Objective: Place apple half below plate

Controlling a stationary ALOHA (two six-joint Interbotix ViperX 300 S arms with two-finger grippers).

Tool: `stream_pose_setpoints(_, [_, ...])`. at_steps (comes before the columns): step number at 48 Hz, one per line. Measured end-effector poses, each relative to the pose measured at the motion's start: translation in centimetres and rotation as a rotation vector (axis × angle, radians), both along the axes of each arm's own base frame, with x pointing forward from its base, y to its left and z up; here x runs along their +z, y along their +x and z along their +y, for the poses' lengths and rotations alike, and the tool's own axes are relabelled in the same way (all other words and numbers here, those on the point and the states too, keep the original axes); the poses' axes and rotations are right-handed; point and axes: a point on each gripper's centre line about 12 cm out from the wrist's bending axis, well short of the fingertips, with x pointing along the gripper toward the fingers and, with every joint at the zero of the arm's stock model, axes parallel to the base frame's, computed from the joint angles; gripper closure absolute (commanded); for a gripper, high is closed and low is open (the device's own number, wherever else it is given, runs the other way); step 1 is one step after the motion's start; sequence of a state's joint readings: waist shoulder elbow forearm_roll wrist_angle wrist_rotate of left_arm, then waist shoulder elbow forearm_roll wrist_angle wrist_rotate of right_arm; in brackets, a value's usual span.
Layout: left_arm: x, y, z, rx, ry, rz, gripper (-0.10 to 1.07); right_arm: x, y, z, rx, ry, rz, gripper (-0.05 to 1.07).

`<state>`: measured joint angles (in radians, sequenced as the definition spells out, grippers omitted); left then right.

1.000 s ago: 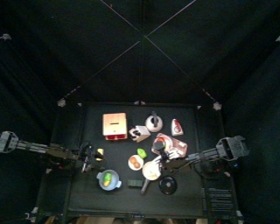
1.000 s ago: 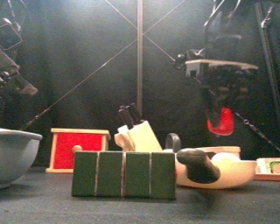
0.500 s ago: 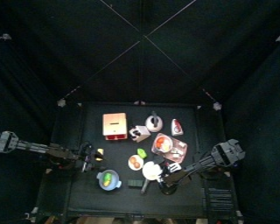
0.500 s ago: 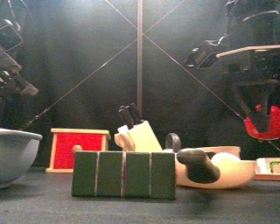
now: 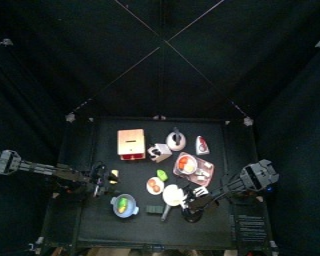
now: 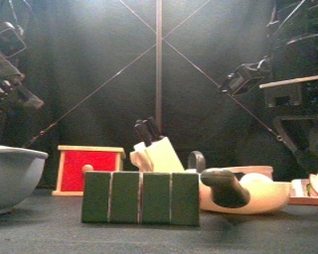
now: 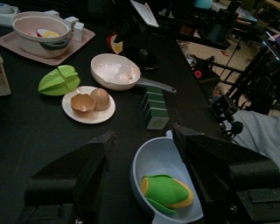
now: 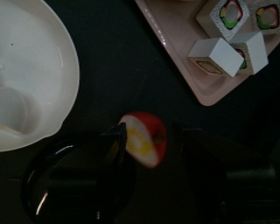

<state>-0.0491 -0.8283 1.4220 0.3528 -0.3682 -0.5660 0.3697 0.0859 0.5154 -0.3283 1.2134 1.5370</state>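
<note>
Right tool has let go of the apple half between its two jaws, cut face turned sideways, and it is lying on bare counter. I am no longer gripping it by its flanks; the jaws are parted. It is lying just beside the curved rim of the white pan and apart from it; the task wants the piece off the plate, on its near side. The tray of sushi pieces is sitting close on the other side, so I judge the gap is narrow and the set-down is already done. A dark round dish is lying near my jaws too, and I cannot tell whether it is leaving enough free space.

My left tool is resting with its jaws apart above a pale blue bowl holding a green and yellow fruit.

The black counter is crowding toward its front, where the right arm is working. Black curtains are closing in the pen at the back and sides.
</note>
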Motion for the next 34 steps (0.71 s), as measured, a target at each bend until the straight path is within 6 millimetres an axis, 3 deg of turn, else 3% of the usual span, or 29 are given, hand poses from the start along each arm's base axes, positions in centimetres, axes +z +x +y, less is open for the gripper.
stream_pose_setpoints(34, [0.0,0.0,0.01,0.0,0.0,0.0,0.07,-0.06,0.07,-0.11,-0.004,0.003,-0.005,0.2])
